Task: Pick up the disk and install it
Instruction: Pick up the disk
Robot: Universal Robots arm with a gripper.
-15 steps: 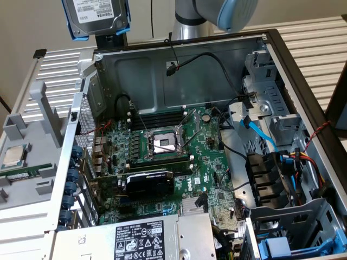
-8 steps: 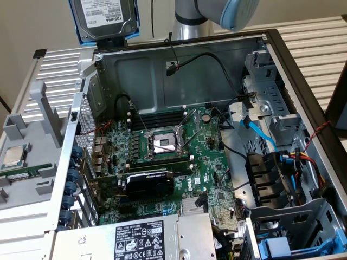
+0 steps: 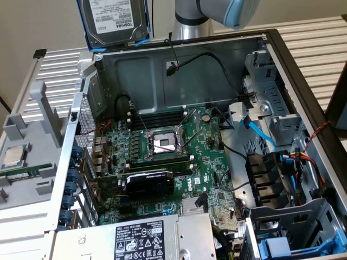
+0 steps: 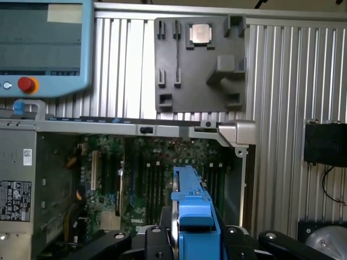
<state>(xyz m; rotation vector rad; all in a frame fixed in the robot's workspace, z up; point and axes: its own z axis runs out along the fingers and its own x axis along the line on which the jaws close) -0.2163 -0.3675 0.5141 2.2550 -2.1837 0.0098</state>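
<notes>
Pincer: 2 black fingers flank a blue carrier frame seen edge-on in the wrist view. The pincer (image 4: pixel 193 239) appears clamped on the disk (image 4: pixel 191 203), though the contact points are hard to make out.
Disk: the disk (image 3: pixel 115 19) hangs in the air above the rear wall of the open computer case (image 3: pixel 282 59), toward the exterior view's left, with its white label facing the camera.
Case: lies open on the ribbed tabletop (image 3: pixel 317 32), exposing the green motherboard (image 3: pixel 214 179). A silver-framed processor socket (image 3: pixel 164 143) sits near the board's centre, with a black graphics card (image 3: pixel 149 184) just in front of it.
Power box: a large grey box (image 3: pixel 143 241) with a black-and-white warning label sits at the near edge of the case.
Holder: a grey holder (image 3: pixel 32 162) sits beside the case on the exterior view's left and carries 1 small processor chip (image 3: pixel 13 156).
Arm: 1 grey-and-blue arm (image 3: pixel 217 13) rises behind the case.
Pendant: a blue-framed pendant (image 4: pixel 46 49) with 1 red button (image 4: pixel 25 84) lies beside the case.
Bay: a blue-trimmed drive bay (image 3: pixel 282 246) sits in the case's near corner on the exterior view's right, well apart from the disk.
</notes>
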